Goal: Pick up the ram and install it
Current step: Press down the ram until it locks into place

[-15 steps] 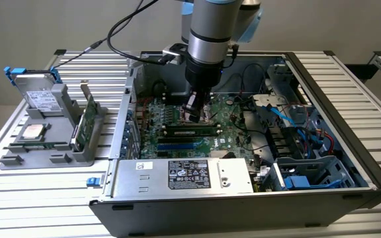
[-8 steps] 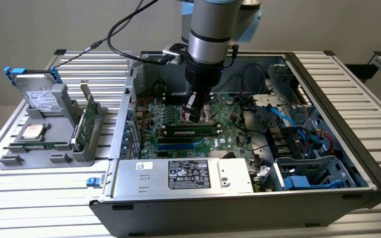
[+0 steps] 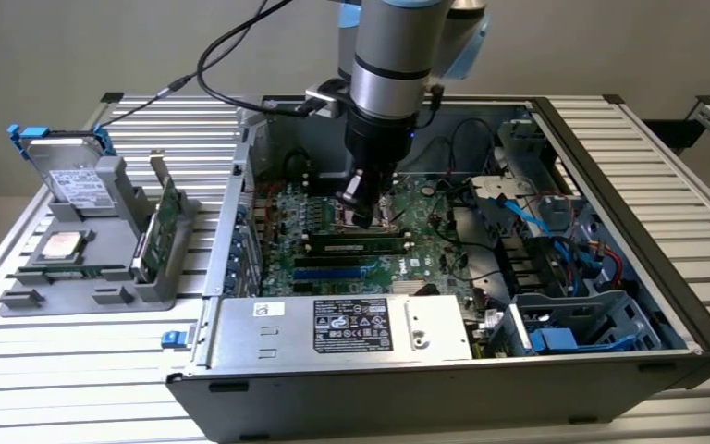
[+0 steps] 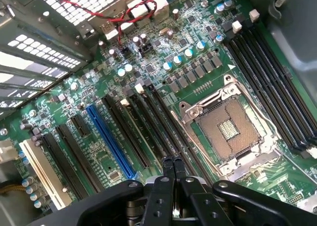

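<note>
One ram [image 3: 355, 244] sits seated in a motherboard [image 3: 330, 264] slot inside the open computer case [image 3: 651, 305] on the bench [image 3: 71, 370]. Just behind it, pincer [image 4: 173, 162] hangs low over the slots, fingers [image 4: 167, 167] pressed together, holding nothing. Beyond, empty processor socket [image 4: 229, 128] lies open.

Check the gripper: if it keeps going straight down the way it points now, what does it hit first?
Most likely the ram seated in a motherboard slot. The gripper, fingers shut, points down just above it, beside the empty CPU socket. Depth is unclear; the tips may already touch the stick.
</note>
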Action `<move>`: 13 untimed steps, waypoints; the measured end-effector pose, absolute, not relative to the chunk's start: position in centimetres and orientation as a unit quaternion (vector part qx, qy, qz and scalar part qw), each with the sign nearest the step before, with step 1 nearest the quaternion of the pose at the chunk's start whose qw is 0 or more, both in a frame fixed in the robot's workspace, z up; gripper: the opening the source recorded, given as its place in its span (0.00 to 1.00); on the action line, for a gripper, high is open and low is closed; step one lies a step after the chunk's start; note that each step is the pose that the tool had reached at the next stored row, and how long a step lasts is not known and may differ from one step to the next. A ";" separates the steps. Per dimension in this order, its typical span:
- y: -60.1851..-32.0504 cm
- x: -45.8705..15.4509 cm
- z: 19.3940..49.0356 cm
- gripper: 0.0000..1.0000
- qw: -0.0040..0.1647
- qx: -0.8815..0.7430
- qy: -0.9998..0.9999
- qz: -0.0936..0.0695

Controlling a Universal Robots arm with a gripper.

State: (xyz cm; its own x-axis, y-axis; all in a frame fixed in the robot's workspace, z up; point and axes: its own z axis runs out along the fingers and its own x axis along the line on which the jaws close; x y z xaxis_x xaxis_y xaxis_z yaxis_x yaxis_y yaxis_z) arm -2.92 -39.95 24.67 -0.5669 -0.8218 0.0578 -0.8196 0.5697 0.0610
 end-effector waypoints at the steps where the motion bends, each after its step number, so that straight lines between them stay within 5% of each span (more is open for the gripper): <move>1: -40.0 -2.9 24.7 0.10 0.040 0.457 -0.889 -0.014; 13: -40.0 -2.9 24.7 0.10 0.038 0.377 -0.925 -0.017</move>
